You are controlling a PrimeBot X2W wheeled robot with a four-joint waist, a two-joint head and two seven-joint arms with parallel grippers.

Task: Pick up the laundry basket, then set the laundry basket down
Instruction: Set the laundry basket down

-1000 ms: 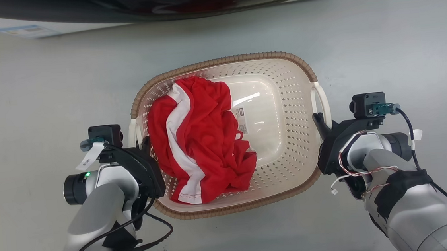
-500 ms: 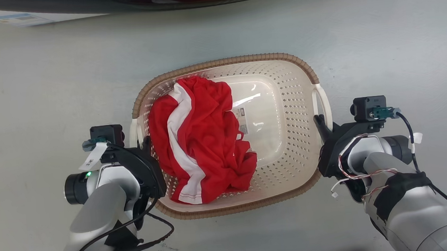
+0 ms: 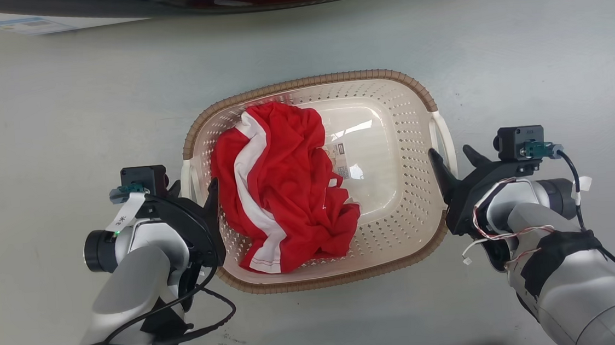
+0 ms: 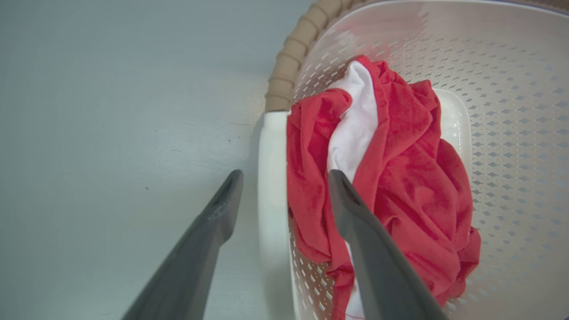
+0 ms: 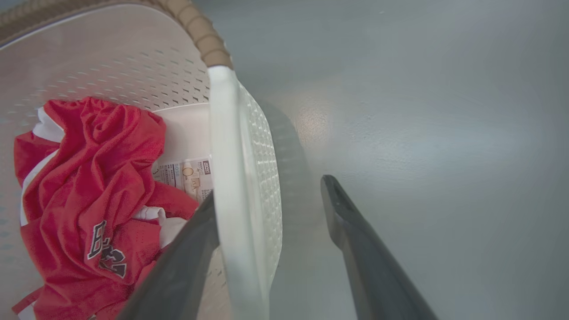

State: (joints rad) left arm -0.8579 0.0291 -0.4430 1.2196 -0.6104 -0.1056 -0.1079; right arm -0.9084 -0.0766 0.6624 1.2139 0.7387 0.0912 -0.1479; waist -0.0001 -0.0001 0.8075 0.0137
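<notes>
Laundry basket point(image 3: 392, 127) is sitting on the floor point(image 3: 61, 115). Left gripper point(image 3: 194, 185) and right gripper point(image 3: 449, 151), both wide open, are straddling its handles point(image 3: 444, 137) and gripping nothing, so backing away is seemingly pending.

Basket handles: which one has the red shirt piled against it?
The left handle, straddled by the open left gripper; the red shirt heaps against that side. By the right handle the basket is bare.

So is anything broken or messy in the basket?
Nothing looks broken or spilled. The laundry basket looks whole, and the red and white garment is just crumpled toward its left side, all inside the rim.
</notes>
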